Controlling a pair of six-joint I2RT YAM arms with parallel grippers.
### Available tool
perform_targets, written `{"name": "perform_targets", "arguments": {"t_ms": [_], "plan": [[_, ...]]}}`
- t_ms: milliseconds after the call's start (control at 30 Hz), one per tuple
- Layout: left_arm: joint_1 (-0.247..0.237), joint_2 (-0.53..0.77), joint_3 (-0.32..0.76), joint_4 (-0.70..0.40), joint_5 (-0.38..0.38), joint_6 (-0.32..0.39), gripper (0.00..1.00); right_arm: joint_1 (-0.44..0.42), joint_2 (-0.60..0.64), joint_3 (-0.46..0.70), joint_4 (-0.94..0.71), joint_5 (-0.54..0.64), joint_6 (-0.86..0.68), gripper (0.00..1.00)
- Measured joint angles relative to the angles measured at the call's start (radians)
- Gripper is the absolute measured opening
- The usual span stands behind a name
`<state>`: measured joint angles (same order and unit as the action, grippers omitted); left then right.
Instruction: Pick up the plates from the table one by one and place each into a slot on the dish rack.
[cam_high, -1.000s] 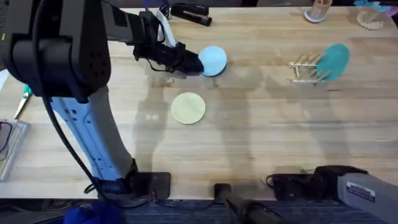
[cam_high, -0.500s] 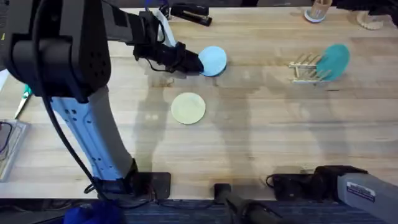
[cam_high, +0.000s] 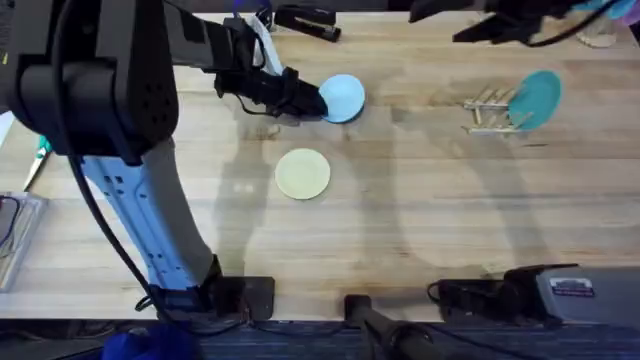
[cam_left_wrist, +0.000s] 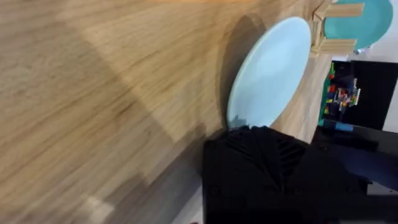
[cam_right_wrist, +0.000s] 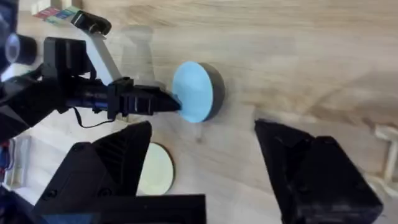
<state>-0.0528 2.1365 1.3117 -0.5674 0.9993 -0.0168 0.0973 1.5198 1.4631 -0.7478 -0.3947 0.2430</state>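
My left gripper (cam_high: 312, 100) clamps the light blue plate (cam_high: 344, 97) at its edge, apparently tilted off the bench (cam_high: 420, 200); my right gripper (cam_right_wrist: 205, 168) hangs wide open, empty.

Right end effector (cam_high: 470, 32) now above table

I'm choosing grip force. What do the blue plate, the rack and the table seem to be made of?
Blue plate: smooth, matte, evenly coloured, with a thin rim; plastic or glazed ceramic, the look leaves it open.
Rack: pale unfinished wood, judging by its thin light dowels.
Table: light wood in joined planks with visible grain and a low sheen.
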Motion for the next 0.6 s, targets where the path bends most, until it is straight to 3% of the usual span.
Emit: {"name": "perform_targets", "arguments": {"t_ms": [367,600], "plan": [[0.0,0.0,0.0,0.0,0.0,0.0,0.041,0.0,0.261,0.0,0.279,-0.265,-0.042,0.996],[0.0,0.0,0.0,0.0,0.0,-0.001,0.041,0.0,0.409,0.0,0.323,-0.326,-0.03,0.996]]}}
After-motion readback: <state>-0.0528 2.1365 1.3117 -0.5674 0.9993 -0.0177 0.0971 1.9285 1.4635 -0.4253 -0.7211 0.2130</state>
